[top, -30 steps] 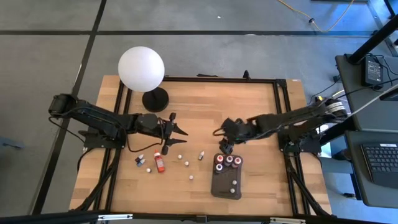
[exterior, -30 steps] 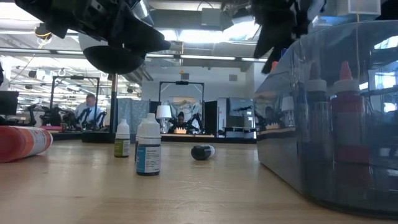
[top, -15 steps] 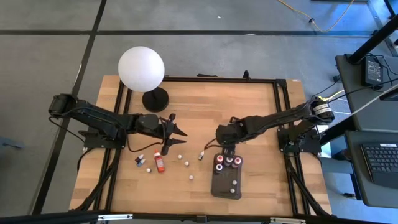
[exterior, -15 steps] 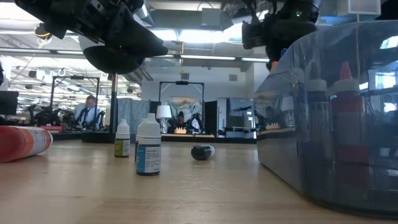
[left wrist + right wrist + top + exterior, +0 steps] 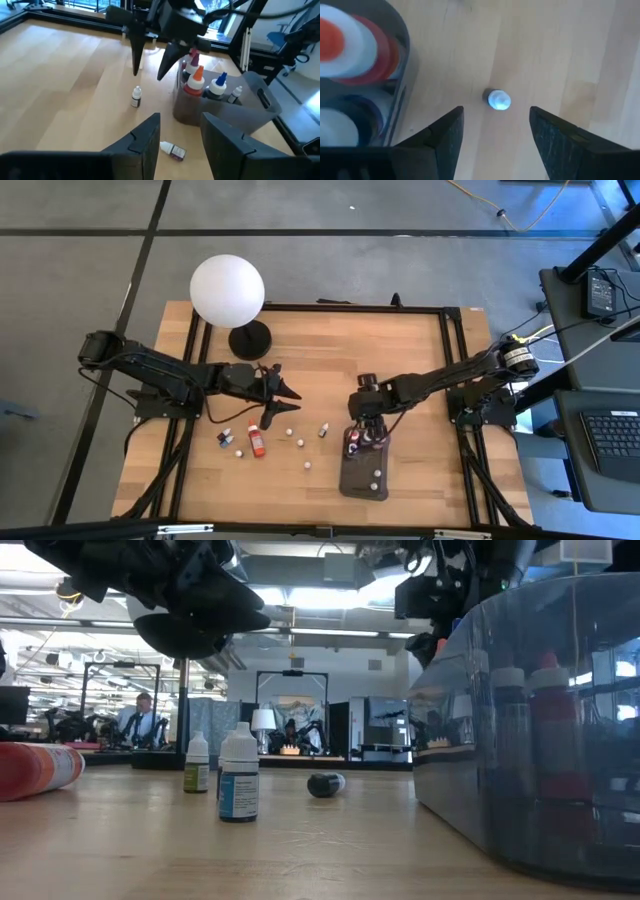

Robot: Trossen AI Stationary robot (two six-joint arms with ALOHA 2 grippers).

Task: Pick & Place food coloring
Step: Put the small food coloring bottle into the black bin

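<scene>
Several tiny dropper bottles stand or lie on the wooden table, among them a larger red one [image 5: 256, 441] lying on its side and a white-capped one [image 5: 323, 430] standing upright. More bottles [image 5: 367, 439] stand in the dark grey tray [image 5: 362, 477]. My right gripper [image 5: 350, 423] is open and points down beside the tray's far left corner. In its wrist view the white-capped bottle [image 5: 499, 100] stands on the table below, between the spread fingers, and nothing touches it. My left gripper [image 5: 290, 392] hovers open, to the left of the right one.
A big white globe lamp [image 5: 228, 290] on a black base stands at the table's far left. A black frame runs around the table [image 5: 400, 350]. In the left wrist view one bottle [image 5: 172, 150] lies on its side close below my left gripper [image 5: 180, 122].
My right gripper has sunk lower and tipped over until it points down beside the tray's far left corner. The bottles and the tray have stayed in place.
</scene>
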